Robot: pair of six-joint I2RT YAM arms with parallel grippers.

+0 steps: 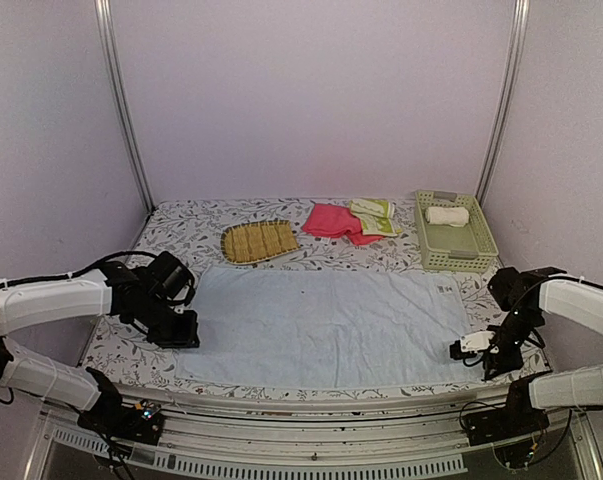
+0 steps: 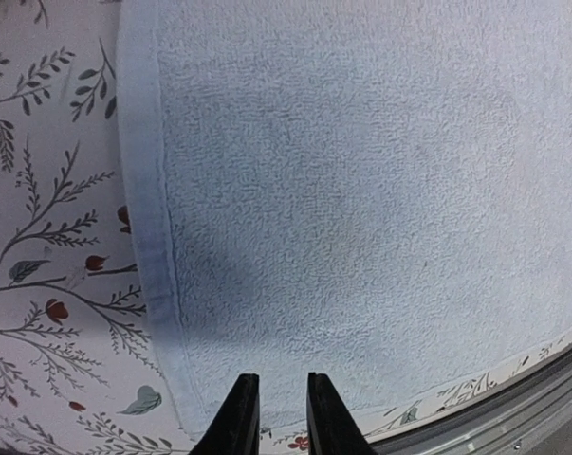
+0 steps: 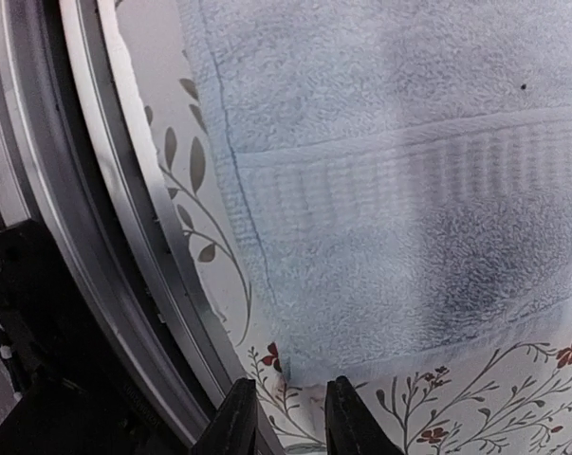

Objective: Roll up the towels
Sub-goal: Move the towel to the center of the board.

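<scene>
A large light blue towel (image 1: 321, 325) (image 2: 361, 190) (image 3: 409, 190) lies spread flat across the front of the table. My left gripper (image 1: 184, 333) (image 2: 283, 379) hovers over its near left corner, jaws a narrow gap apart with nothing between them. Just off the towel's near right corner, over the floral cloth, my right gripper (image 1: 459, 350) (image 3: 290, 382) is also narrowly open and empty. At the back lie a crumpled pink towel (image 1: 333, 221) and a pale yellow-green towel (image 1: 375, 216). A rolled cream-white towel (image 1: 447, 215) lies in the basket.
A pale green lattice basket (image 1: 476, 255) stands at the back right. A tan slatted mat (image 1: 259, 241) lies at the back, left of the pink towel. The metal front rail (image 3: 105, 190) (image 2: 513, 408) runs close to both grippers.
</scene>
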